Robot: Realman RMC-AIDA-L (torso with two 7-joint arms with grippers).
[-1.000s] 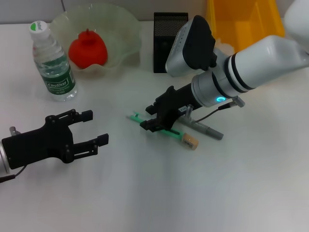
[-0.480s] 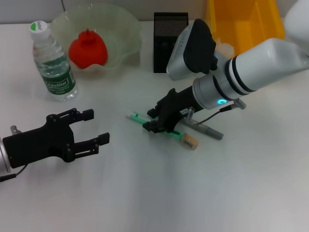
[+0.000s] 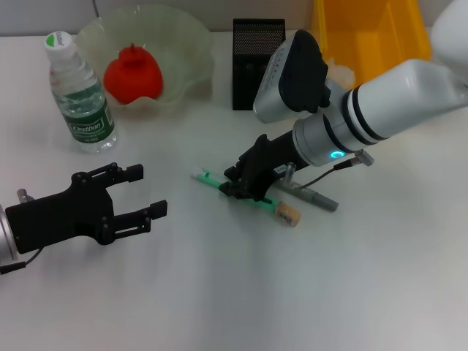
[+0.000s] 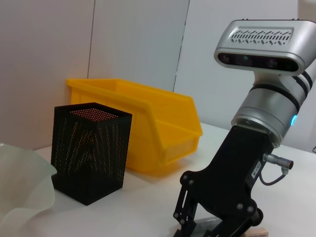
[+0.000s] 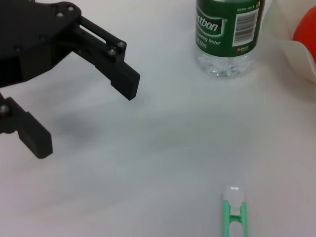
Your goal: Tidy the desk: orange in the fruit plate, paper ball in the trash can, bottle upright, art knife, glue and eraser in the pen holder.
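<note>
My right gripper (image 3: 241, 184) is low over the middle of the mint-green art knife (image 3: 206, 178), which lies flat on the table; its white tip (image 5: 234, 194) shows in the right wrist view. Just beyond lie the grey glue (image 3: 316, 197) and the tan eraser (image 3: 288, 214). In the left wrist view the right gripper (image 4: 216, 224) reaches down to the table. My left gripper (image 3: 137, 192) hovers open and empty at the near left, also seen as the left gripper (image 5: 84, 117). The orange (image 3: 133, 73) sits in the fruit plate (image 3: 186, 33). The bottle (image 3: 80, 91) stands upright.
The black mesh pen holder (image 3: 256, 62) stands behind the right gripper, and the yellow trash can (image 3: 369, 33) is to its right. A small white wad (image 3: 342, 74), possibly the paper ball, shows at the bin's near edge. Bare table lies in front.
My right gripper has shifted slightly right and closed a little over the art knife, which has not moved. The left arm has barely moved.
</note>
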